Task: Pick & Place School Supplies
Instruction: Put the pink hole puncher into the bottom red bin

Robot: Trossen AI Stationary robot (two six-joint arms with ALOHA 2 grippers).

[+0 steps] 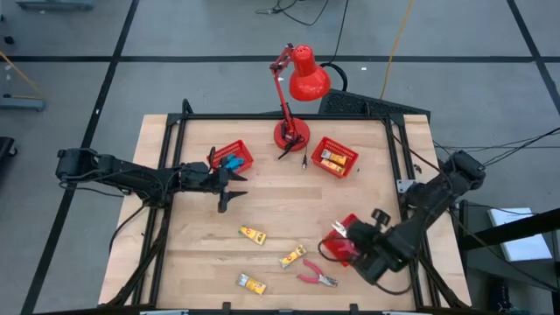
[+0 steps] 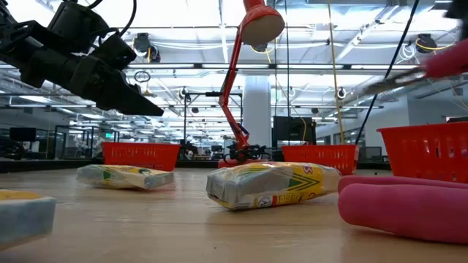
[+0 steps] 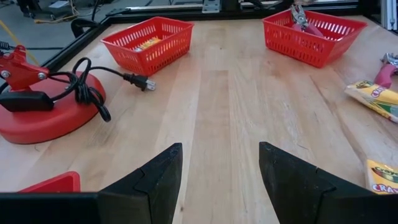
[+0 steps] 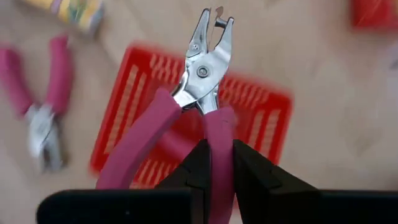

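Pink-handled pliers [image 4: 202, 81] are clamped by one handle in the right gripper [image 4: 217, 163] above a red basket [image 4: 261, 118]; the left gripper [image 3: 221, 177] is held spread over the counter [image 3: 236, 106]

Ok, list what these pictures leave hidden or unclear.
- Right gripper: shut on the held pliers; in the high view the arm covers them.
- Near basket: contents blurred in the right wrist view.
- Crayon pack: cut off by the left wrist view's edge.
- Left basket: contents too small from above.

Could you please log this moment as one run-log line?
right gripper: shut on pliers, above red basket | left gripper: open, empty, over table | second pliers: on table
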